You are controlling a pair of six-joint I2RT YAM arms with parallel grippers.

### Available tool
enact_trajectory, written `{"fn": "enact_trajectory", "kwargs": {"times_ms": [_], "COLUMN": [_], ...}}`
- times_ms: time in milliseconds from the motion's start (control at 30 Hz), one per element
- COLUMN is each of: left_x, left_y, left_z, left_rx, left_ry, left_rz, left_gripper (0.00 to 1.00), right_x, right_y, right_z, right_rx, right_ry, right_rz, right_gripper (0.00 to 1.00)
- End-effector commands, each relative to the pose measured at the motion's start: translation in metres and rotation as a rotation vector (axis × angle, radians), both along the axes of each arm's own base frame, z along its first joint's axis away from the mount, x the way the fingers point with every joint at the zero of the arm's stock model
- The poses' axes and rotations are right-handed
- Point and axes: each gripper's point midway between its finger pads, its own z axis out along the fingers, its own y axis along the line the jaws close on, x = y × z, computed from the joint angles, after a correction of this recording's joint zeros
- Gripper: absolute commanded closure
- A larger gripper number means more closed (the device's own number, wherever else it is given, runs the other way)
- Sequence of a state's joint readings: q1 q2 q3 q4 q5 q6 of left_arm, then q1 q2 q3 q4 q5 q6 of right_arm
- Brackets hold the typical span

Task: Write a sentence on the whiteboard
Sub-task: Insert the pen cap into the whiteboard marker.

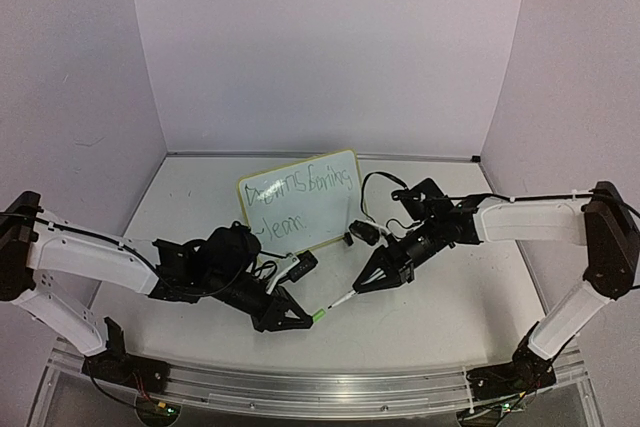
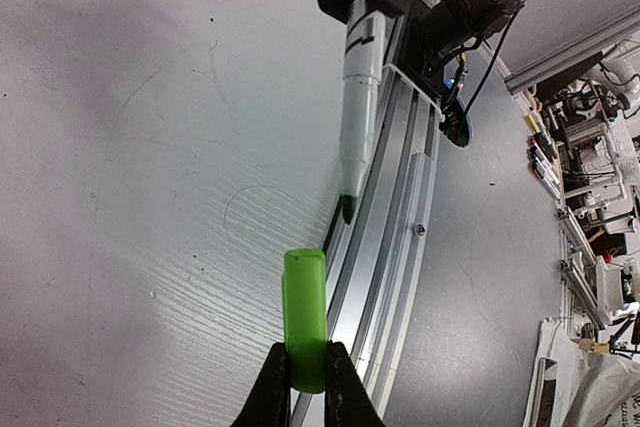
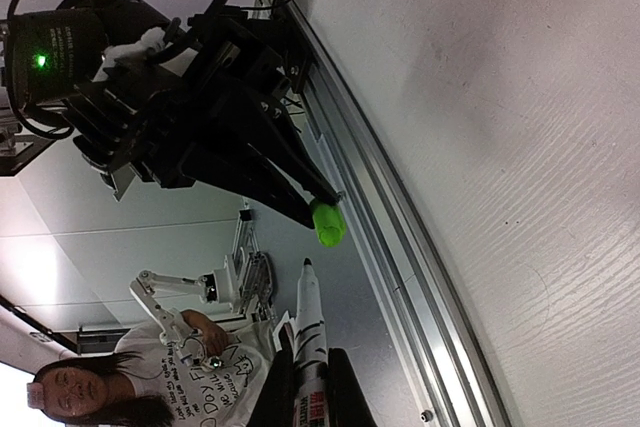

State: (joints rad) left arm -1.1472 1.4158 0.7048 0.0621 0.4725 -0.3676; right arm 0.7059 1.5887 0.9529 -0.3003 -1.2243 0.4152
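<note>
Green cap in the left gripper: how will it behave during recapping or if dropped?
The green cap is pinched only at one end by the left gripper, so it may pivot when the marker tip presses in. It looks like smooth, rigid plastic, probably slippery. Being round, it would likely roll if dropped.

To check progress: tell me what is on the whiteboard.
Two lines of green handwriting, the sentence, too scrawled to read, lie on the whiteboard. The left arm hides its lower left corner.
</note>
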Motion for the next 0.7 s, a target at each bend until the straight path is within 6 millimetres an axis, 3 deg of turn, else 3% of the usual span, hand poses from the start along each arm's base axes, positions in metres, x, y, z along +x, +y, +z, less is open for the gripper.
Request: {"fn": "enact_trajectory", "kwargs": {"times_ms": [0, 667], "left_x": [-0.0002, -0.0038], "left_y": [-0.0139, -0.0164], "left_z": [0.0214, 0.0220], "left_rx": [-0.065, -0.065], "left_ry": [-0.023, -0.026], "left_rz": [-0.023, -0.034], "left_gripper": [1.00, 1.00], "right_x": [0.0033, 0.0022], "right_y": [0.0073, 0.0109], "right_z": [0.0084, 0.0004], "right_rx": [0.037, 0.030], "right_ry": [-0.027, -0.017], "right_rz": [0.023, 0.040], "right_gripper": [1.00, 1.00]}}
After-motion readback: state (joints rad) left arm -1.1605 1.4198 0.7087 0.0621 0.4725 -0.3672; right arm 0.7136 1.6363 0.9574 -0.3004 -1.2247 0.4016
